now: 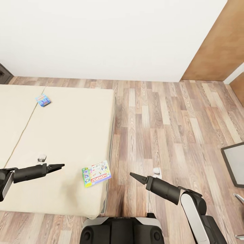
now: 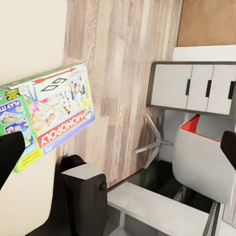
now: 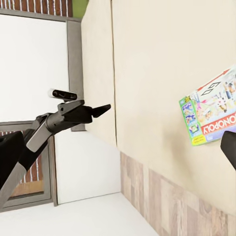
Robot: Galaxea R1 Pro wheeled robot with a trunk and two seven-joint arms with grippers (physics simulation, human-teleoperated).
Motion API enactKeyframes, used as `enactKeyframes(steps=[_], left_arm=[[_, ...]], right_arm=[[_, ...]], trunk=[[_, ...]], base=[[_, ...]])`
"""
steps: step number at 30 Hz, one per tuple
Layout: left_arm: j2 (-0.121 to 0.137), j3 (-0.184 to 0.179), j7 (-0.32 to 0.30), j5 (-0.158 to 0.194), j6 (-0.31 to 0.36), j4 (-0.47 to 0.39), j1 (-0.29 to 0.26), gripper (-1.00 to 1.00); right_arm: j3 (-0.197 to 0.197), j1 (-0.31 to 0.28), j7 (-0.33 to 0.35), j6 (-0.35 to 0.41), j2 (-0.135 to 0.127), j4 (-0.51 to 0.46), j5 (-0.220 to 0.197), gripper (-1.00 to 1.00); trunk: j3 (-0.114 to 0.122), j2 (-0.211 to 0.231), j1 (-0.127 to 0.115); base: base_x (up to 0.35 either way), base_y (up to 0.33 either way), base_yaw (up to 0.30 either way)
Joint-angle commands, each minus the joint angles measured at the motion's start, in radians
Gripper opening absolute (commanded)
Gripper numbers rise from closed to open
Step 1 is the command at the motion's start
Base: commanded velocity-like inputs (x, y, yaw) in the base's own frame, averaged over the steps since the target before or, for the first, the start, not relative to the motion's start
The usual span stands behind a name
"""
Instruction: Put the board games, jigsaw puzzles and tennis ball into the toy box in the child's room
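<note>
Green-edged board game (image 1: 96, 173) lies by the bed's (image 1: 67, 135) near corner, between the left gripper (image 1: 60, 166) and right gripper (image 1: 134, 176), both open and empty; blue game (image 1: 43, 100) lies farther back.

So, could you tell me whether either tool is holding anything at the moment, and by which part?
Nothing is held. The left tool and right tool both hover free of the green-edged board game lying on the bed.
</note>
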Motion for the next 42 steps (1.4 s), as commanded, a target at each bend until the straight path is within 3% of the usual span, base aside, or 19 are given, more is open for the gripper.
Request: enactKeyframes(steps=[1, 42], left_arm=[[0.000, 0.000, -0.004, -0.001, 0.011, 0.000, 0.000, 1.00], [-0.002, -0.002, -0.001, -0.005, 0.011, 0.000, 0.000, 1.00]], right_arm=[[-0.001, 0.000, 0.003, 0.005, 0.001, 0.000, 0.001, 1.00], [0.000, 0.000, -0.002, 0.002, 0.002, 0.000, 0.001, 1.00]], trunk=[[0.001, -0.001, 0.001], [0.068, -0.001, 0.001]], base=[[0.000, 0.000, 0.000], [0.000, 0.000, 0.000]])
